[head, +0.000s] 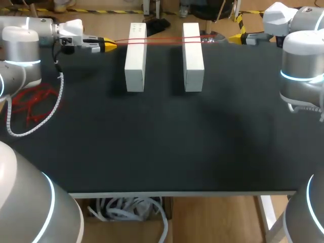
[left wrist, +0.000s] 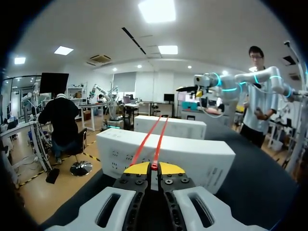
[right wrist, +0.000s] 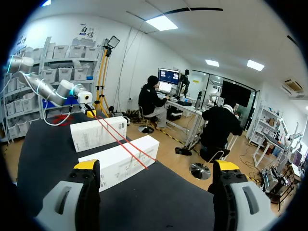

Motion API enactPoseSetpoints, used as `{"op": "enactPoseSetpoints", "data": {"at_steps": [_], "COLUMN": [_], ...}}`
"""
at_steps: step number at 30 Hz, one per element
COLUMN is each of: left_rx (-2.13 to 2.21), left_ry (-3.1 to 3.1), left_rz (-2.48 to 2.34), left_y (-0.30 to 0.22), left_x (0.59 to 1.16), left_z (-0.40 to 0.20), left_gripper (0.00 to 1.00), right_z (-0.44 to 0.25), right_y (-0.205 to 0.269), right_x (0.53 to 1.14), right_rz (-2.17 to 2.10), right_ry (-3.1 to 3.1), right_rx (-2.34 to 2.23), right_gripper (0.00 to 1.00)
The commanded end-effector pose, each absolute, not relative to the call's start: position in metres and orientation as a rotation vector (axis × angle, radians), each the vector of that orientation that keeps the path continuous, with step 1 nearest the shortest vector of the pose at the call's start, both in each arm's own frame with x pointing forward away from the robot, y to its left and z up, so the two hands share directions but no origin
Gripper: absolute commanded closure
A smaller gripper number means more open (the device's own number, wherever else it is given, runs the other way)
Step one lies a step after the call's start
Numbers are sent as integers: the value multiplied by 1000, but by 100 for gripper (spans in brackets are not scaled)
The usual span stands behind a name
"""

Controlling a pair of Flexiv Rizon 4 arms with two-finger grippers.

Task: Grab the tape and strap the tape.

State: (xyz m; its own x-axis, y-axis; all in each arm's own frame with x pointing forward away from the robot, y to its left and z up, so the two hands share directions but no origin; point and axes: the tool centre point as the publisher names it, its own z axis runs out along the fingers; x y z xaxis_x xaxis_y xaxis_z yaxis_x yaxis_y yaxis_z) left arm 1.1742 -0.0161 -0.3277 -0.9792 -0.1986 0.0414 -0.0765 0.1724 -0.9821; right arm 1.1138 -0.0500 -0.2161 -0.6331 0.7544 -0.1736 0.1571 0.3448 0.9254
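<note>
A thin red tape [head: 162, 40] runs in two strands across the tops of two white boxes, the left one [head: 135, 55] and the right one [head: 193, 55], at the table's far side. My left gripper [head: 107, 44] is just left of the left box, shut on the tape's end [left wrist: 154, 165]; from there the strands [left wrist: 153, 139] stretch over both boxes. My right gripper [head: 238, 37] hangs right of the right box, its fingers wide open and holding nothing. The tape [right wrist: 126, 144] ends just past the box [right wrist: 115, 166] nearest that gripper [right wrist: 156, 166].
The black table [head: 162, 142] stretches bare toward the front edge. A loose heap of red tape [head: 31, 105] lies by the table's left edge under my left arm, whose white cable hangs in a loop.
</note>
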Motion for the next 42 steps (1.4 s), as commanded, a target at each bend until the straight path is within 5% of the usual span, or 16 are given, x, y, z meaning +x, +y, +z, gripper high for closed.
{"op": "enactPoseSetpoints", "data": {"at_steps": [1, 42], "left_rx": [-255, -459], "left_ry": [2341, 2006], "left_rz": [-1937, -2253], "left_y": [-16, -36], "left_x": [1172, 1038], "left_z": [-324, -234], "left_gripper": [100, 100], "right_z": [-216, -216], "right_y": [-50, -50], "right_x": [1114, 1114], "right_rz": [1291, 1291], "right_ry": [2013, 2013], "right_rx": [793, 793], "right_gripper": [0, 0]}}
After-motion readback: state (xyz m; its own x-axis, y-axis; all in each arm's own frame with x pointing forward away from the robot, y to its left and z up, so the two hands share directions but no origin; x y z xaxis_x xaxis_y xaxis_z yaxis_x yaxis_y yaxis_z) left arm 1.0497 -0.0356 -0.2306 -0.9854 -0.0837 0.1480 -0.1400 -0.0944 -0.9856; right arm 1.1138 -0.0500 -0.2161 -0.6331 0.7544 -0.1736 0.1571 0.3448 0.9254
